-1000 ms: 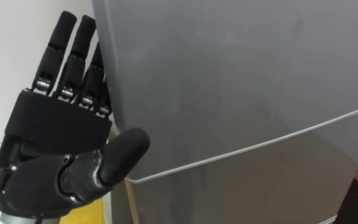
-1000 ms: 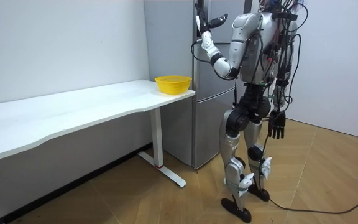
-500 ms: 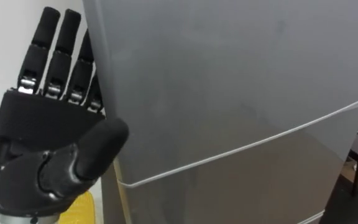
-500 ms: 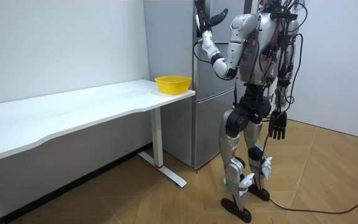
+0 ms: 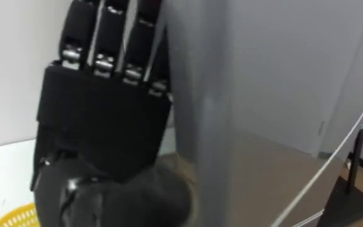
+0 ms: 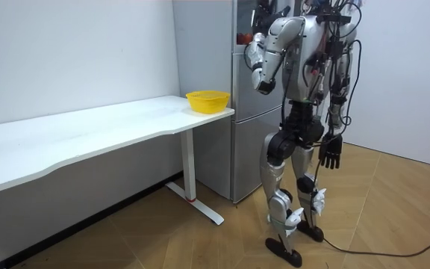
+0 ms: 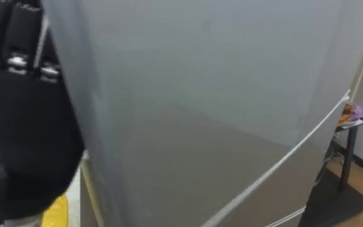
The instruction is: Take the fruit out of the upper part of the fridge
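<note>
The grey fridge's upper door (image 5: 282,94) stands close before me, its left edge running down the middle of the left eye view. My left hand (image 5: 106,126) is raised at that edge, palm toward me and fingers straight up along it, their tips beyond the top of the view. It also appears in the right eye view (image 7: 17,120). In the room view a small red thing (image 6: 239,37) sits at the fridge's left edge, level with the raised forearm. My right hand (image 6: 329,153) hangs relaxed by my hip.
A pale seam (image 5: 333,157) divides the upper door from the lower door (image 5: 358,202). A yellow bowl (image 6: 207,99) sits on the near end of the long white table (image 6: 88,131), to the left of the fridge. I stand right in front of the fridge on wooden floor.
My left hand has come nearer and further right, up against the door's edge, with the elbow drawn in. The door's face now slants more steeply, and the red thing has come into sight.
</note>
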You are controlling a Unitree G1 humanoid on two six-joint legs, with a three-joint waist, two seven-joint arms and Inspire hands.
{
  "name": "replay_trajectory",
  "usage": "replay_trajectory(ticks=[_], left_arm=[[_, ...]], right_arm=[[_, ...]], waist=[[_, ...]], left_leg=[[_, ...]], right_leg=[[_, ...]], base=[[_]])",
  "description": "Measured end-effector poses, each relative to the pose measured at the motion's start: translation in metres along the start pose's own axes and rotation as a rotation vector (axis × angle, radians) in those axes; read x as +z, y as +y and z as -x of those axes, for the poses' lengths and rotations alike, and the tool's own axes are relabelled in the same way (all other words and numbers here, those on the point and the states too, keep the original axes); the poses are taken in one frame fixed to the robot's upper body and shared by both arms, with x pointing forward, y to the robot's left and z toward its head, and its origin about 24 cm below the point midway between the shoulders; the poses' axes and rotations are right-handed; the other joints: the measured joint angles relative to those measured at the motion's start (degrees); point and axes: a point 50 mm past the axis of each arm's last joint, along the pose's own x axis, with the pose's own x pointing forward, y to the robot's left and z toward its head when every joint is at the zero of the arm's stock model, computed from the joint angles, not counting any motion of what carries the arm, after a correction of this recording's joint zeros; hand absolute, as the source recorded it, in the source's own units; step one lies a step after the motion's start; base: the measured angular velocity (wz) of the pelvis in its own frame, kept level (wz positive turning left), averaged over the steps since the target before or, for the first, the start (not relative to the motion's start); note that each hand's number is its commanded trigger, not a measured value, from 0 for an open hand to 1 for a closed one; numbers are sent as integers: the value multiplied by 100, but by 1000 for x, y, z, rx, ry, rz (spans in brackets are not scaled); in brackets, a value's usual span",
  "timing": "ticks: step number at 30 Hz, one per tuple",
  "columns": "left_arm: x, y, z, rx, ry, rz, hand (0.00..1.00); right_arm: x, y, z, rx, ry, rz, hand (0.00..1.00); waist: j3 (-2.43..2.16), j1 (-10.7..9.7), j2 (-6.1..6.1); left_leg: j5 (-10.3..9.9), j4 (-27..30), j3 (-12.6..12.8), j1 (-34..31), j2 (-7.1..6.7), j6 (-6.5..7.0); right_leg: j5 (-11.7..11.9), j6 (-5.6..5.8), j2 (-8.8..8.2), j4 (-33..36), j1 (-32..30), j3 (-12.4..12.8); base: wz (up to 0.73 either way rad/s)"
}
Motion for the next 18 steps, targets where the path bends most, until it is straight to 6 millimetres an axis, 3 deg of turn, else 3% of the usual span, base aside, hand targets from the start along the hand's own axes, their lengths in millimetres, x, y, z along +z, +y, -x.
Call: replay_trajectory(ticks=[4, 10, 18], left_arm=[[-18, -9, -8, -142, 127, 78, 0], [-41, -12, 1, -210, 356, 137, 0], [-47, -12, 7, -245, 456, 116, 0]], right_arm=[[4, -2, 0, 1, -10, 18, 0], [4, -12, 2, -23, -17, -6, 0], [8, -16, 3, -35, -36, -9, 0]], waist=[[12, -96, 41], [5, -153, 131], [33, -230, 25]], left_leg=[[-8, -18, 145, 8, 2, 11], [-9, -157, 302, 65, 22, 8], [39, -178, 377, 88, 54, -63]], right_leg=[[0, 2, -13, -14, -16, -3], [-12, 20, 3, -14, -77, -6], [-23, 30, 38, -22, -97, -35]], base=[[-17], [-19], [-7]])
